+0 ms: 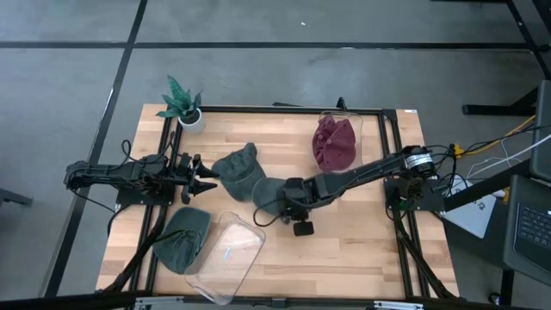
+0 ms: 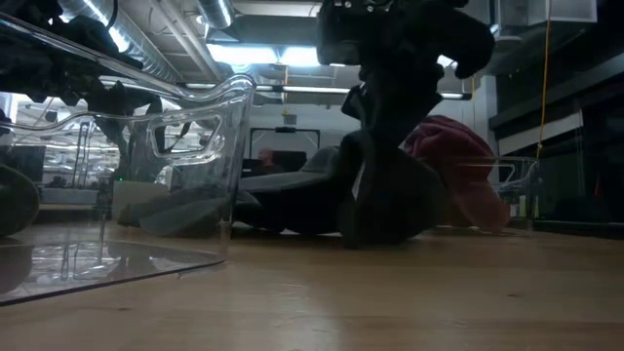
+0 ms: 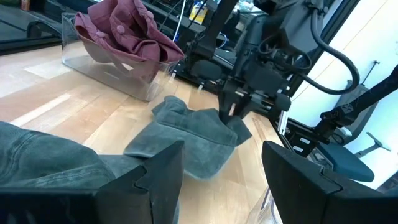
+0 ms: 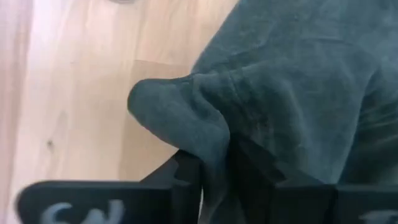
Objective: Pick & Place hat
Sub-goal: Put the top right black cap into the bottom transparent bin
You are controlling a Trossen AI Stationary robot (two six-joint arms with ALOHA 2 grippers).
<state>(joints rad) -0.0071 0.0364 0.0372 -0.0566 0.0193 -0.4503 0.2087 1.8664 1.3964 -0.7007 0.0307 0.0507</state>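
three dark green hats lay on the table: one (image 1: 245,175) at the centre of the high view, one just left of it, another (image 1: 182,238) at lower left beside a clear tub (image 1: 225,256). the right gripper (image 1: 281,205) pinched a fold of the centre hat's edge between its fingers. the left gripper (image 1: 203,176), left of centre, stood part open just beside the hat left of that one.

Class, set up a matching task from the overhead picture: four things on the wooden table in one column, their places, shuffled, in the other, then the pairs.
1. dark red cloth hat
2. small potted green plant
3. grey-green hat
4. folded green hat

A. table's far left corner
B. in the right gripper
C. in a clear bin, far right
D. by the near clear bin

Pairs: 1-C, 2-A, 3-B, 4-D
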